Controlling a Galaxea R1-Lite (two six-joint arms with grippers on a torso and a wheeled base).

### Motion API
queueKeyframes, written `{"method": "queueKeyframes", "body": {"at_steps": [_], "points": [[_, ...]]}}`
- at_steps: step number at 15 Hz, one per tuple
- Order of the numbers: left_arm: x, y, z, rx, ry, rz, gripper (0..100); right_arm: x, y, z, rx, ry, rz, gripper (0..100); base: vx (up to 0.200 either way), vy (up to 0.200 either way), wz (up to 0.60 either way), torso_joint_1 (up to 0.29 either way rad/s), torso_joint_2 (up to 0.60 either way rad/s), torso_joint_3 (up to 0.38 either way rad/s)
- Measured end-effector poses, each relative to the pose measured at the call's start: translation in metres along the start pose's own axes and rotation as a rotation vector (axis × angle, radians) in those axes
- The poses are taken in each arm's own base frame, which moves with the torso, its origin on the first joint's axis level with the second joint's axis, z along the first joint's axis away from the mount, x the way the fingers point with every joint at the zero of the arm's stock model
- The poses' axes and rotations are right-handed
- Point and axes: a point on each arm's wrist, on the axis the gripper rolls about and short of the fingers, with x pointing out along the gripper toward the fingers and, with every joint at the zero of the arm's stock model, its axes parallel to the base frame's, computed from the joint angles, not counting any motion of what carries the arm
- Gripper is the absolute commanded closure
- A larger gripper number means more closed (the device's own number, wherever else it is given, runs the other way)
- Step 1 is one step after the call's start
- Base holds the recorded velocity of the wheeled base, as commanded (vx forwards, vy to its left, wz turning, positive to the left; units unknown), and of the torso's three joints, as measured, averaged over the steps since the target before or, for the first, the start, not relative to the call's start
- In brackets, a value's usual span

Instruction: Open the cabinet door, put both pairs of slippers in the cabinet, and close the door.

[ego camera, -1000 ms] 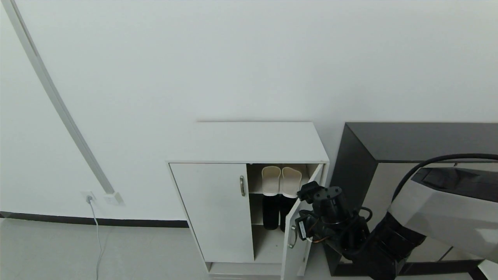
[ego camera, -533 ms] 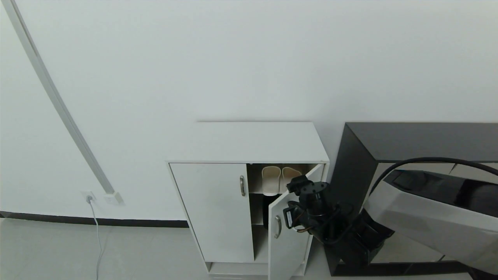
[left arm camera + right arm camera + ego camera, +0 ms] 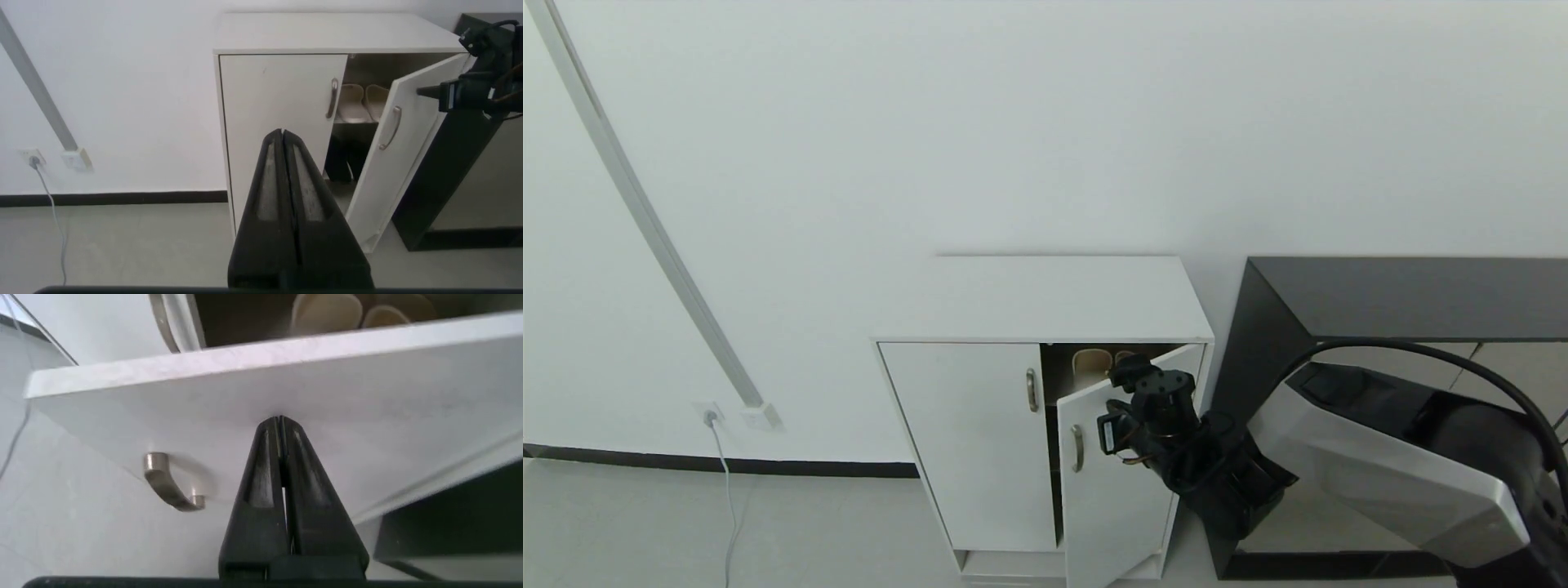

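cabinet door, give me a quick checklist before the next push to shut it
1. Beige slippers inside the cabinet: ok.
2. Second pair inside: ok, black, on the shelf below.
3. Right gripper on the right door: ok, shut fingers tip against its outer face.
4. Right door closed: not ok, ajar.
5. Left door shut: ok.
6. Left gripper out of the door's swing: ok, shut, back from the cabinet.

The right arm [image 3: 1380,478] has a grey-white shell, black wrist [image 3: 1176,457], looping black cable [image 3: 1380,342] and tapered black tool [image 3: 280,425].
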Motion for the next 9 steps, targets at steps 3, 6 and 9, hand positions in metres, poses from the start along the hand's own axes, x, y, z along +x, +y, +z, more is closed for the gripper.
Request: {"method": "queueKeyframes", "body": {"at_steps": [3,6,9], "points": [[0.0,0.0,0.0,0.0,0.0,0.0,100,0.016,0.002,0.006,0.014,-0.051,0.002,100,0.0,0.0,0.0,0.0,0.0,0.0],[0.0,0.0,0.0,0.0,0.0,0.0,100,0.03,0.001,0.008,0.024,-0.084,0.005,100,0.0,0.0,0.0,0.0,0.0,0.0],[0.0,0.0,0.0,-0.001,0.0,0.0,100,0.038,-0.001,0.006,0.028,-0.094,0.017,100,0.0,0.0,0.0,0.0,0.0,0.0]]}}
